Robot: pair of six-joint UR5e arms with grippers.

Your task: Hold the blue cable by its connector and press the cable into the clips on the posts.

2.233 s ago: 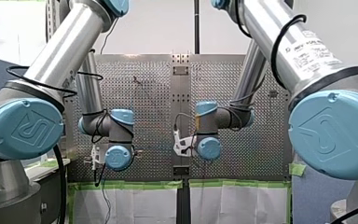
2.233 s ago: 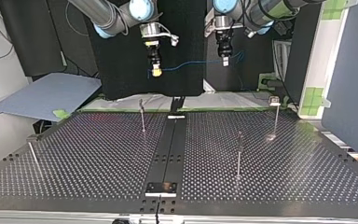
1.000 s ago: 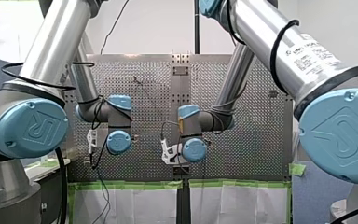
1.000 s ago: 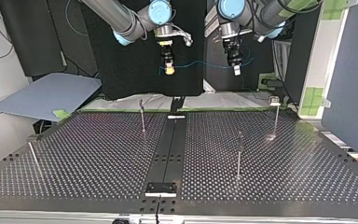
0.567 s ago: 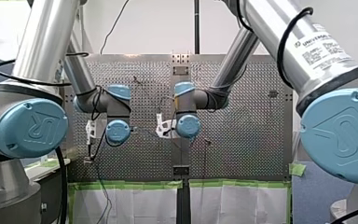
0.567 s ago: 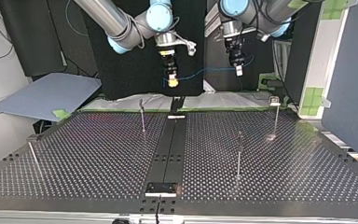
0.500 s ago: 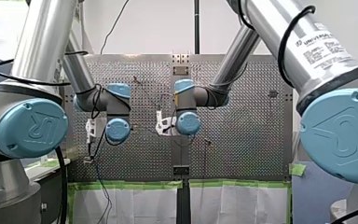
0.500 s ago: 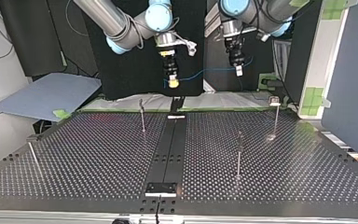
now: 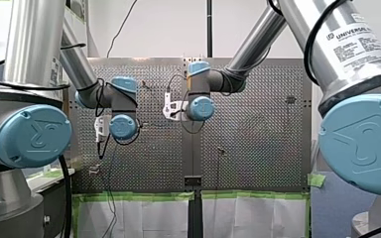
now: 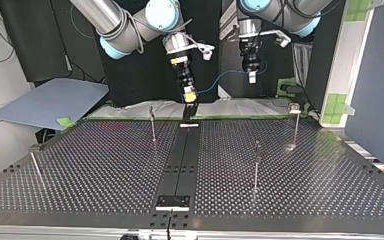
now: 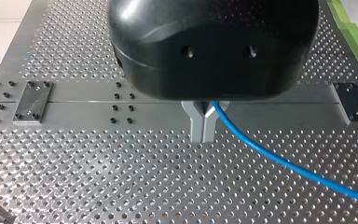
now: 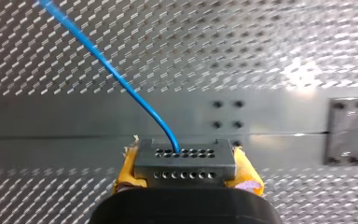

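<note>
At the top view's left a leaning post (image 10: 35,169) stands near the edge of the perforated table (image 10: 105,170); further in, an upright post (image 10: 153,125) rises close to the far edge. Next, above the far end of the centre strip (image 10: 180,160), my right gripper (image 10: 190,95) hangs clear of the surface, slightly tilted; in the right wrist view its yellow pads (image 12: 247,173) are clamped on both sides of a grey connector (image 12: 182,161) with rows of small holes. The blue cable (image 10: 220,79) leaves the face of that connector and sags in a shallow curve across to my left gripper (image 10: 252,76), which hangs a little higher in the view, well above the table. In the left wrist view its metal fingers (image 11: 196,126) are pressed together, pinching the cable near their root; from there the cable runs off to one side over the holes. Further right stand a nearer post (image 10: 256,167) and a farther post (image 10: 295,125), both upright; the cable hangs in the air, apart from every post.
</note>
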